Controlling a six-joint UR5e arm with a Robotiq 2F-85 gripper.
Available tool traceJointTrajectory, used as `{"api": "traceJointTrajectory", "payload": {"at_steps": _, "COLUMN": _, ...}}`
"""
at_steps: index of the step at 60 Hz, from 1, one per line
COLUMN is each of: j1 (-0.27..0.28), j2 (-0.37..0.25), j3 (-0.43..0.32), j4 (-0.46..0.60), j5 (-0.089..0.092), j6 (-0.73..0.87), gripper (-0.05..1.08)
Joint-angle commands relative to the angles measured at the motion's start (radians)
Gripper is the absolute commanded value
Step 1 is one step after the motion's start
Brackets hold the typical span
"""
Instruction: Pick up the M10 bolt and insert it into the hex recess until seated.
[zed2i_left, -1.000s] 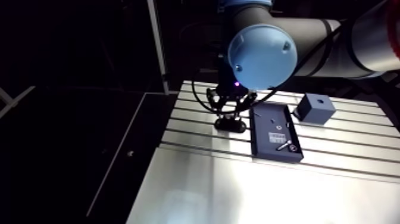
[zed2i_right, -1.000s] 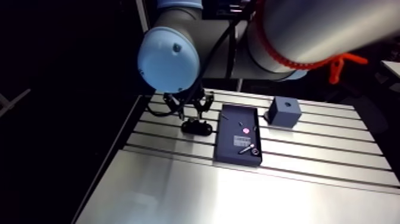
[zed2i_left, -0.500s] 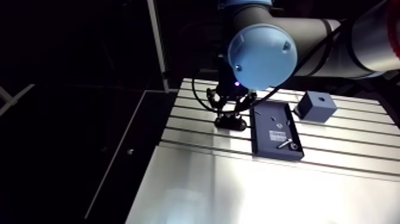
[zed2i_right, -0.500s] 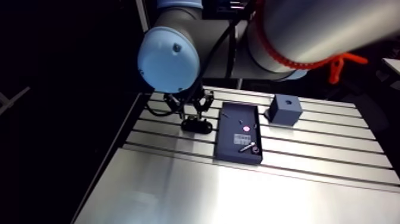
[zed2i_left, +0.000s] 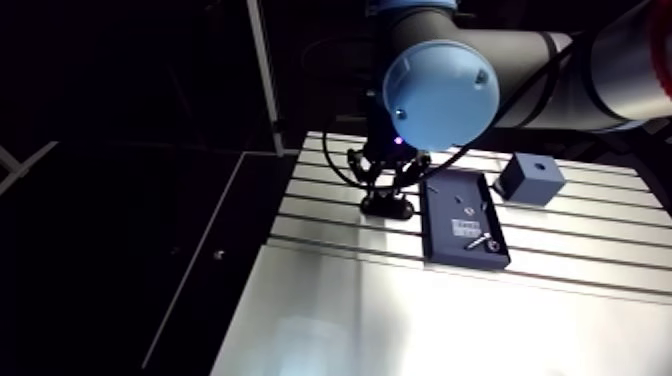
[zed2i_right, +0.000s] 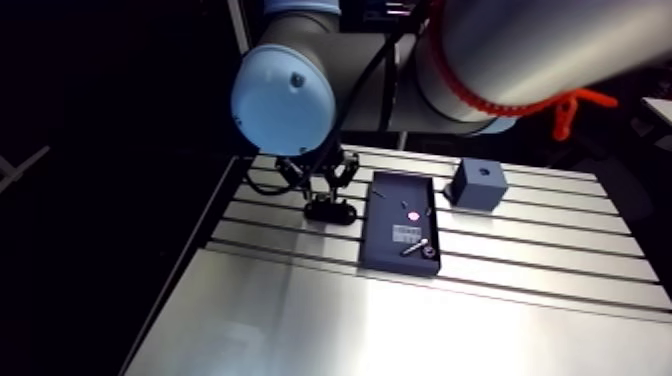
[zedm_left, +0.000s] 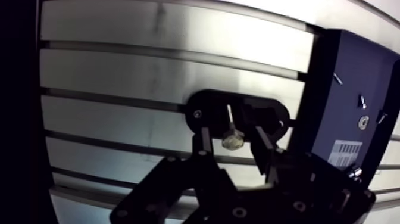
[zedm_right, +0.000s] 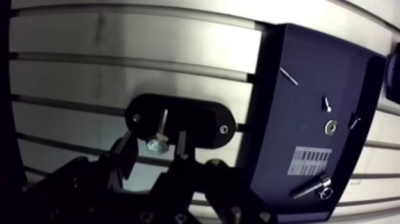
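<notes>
The M10 bolt (zedm_right: 157, 142) is a silvery hex-head bolt standing between my open fingers (zedm_right: 125, 152), with its shank pointing down at a black oval fixture (zedm_right: 196, 122) on the table. The gripper (zedm_left: 231, 142) is open around the bolt's head. The shank's tip reaches the fixture's middle, and the recess itself is hidden under the bolt. In the arm view the gripper (zed2i_left: 388, 185) hangs right over the fixture (zed2i_left: 387, 208), left of the tray.
A dark tray (zedm_right: 309, 77) lies close beside the fixture and holds small screws, a washer (zedm_right: 331, 126), a socket-head bolt (zedm_right: 313, 187) and a white label. A blue-grey block (zed2i_left: 528, 180) with a hole stands beyond the tray. The table's left edge (zed2i_left: 255, 235) is near.
The arm view has shifted very slightly. The gripper stays over the fixture with the bolt between its open fingers.
</notes>
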Motion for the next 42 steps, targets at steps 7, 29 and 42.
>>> {"api": "traceJointTrajectory", "payload": {"at_steps": 7, "j1": 0.000, "j2": -0.004, "j3": 0.000, "j4": 0.000, "j5": 0.000, "j6": 0.000, "gripper": 0.57}}
{"api": "traceJointTrajectory", "payload": {"at_steps": 29, "j1": 0.002, "j2": -0.003, "j3": 0.002, "j4": 0.002, "j5": -0.002, "j6": 0.001, "gripper": 0.60}}
{"api": "traceJointTrajectory", "payload": {"at_steps": 42, "j1": 0.002, "j2": -0.004, "j3": 0.002, "j4": 0.002, "j5": -0.002, "j6": 0.001, "gripper": 0.61}}
